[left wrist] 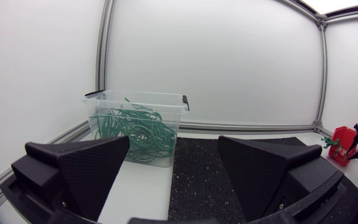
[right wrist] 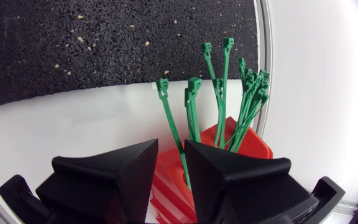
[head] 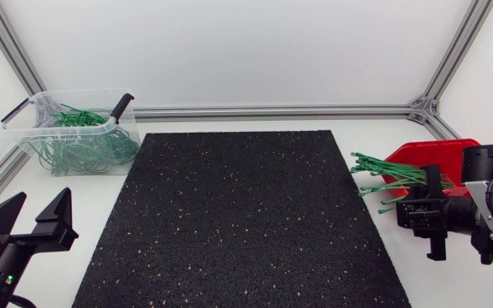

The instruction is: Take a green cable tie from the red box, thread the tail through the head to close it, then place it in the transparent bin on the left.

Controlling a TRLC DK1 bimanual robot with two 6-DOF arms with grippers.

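Note:
The red box (head: 442, 155) stands at the table's right edge with a bundle of green cable ties (head: 389, 175) sticking out over its rim toward the mat. My right gripper (head: 403, 210) is at the box, over the ties' lower ends. In the right wrist view its fingers (right wrist: 123, 165) stand a narrow gap apart above the red box (right wrist: 244, 142), open, and one green tie (right wrist: 172, 123) runs down into that gap (right wrist: 171, 145). My left gripper (head: 31, 216) rests wide open and empty at the front left, seen also in its wrist view (left wrist: 174, 142).
A black speckled mat (head: 238, 214) covers the table's middle. The transparent bin (head: 22, 114) stands at the back left, holding several closed green ties (left wrist: 132, 130). Aluminium frame rails (head: 272, 111) run along the back edge.

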